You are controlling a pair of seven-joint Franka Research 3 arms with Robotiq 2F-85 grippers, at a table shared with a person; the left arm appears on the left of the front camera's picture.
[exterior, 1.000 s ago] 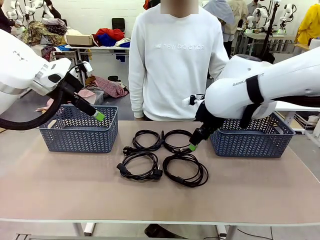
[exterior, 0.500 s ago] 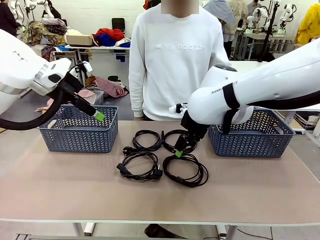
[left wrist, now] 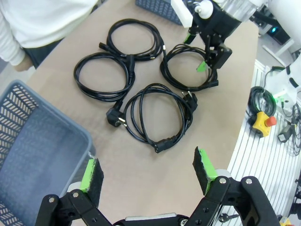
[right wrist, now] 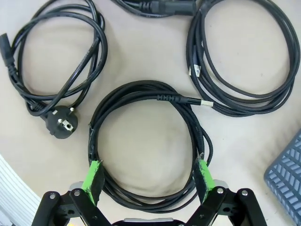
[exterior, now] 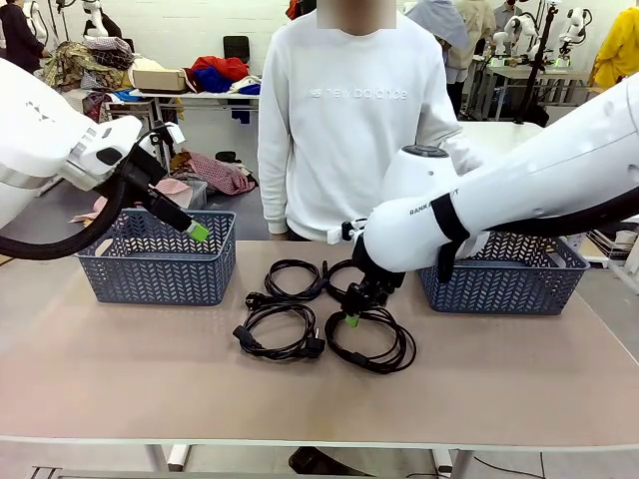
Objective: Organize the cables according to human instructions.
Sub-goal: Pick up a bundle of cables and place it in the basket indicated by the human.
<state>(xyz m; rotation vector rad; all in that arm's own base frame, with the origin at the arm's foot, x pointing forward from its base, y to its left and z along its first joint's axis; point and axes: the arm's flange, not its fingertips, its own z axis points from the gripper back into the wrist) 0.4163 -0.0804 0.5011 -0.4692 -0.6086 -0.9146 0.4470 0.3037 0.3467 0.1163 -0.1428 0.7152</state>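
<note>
Front view: four cables (exterior: 313, 346) lie coiled on the table (exterior: 120, 389) between two baskets (exterior: 155, 269). My left fingers (exterior: 199, 232) hang over the left one. My right fingers (exterior: 351, 320) are at the near-right cable (exterior: 377, 368).
Left wrist view: left fingers spread, empty.
Right wrist view: right fingers spread astride that cable.

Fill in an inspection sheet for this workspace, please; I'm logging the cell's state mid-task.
Surface: tan table, bare around the job's things.
Job's things: four coiled black cables mid-table, between the left basket and the right basket.
Clutter: nothing seen.
Grippers: left gripper open, raised by the left basket; right gripper open, low over the near-right cable.
Cables: thick black hose hangs from the left arm.
Surroundings: person stands at the far side; clothes heaped behind.
</note>
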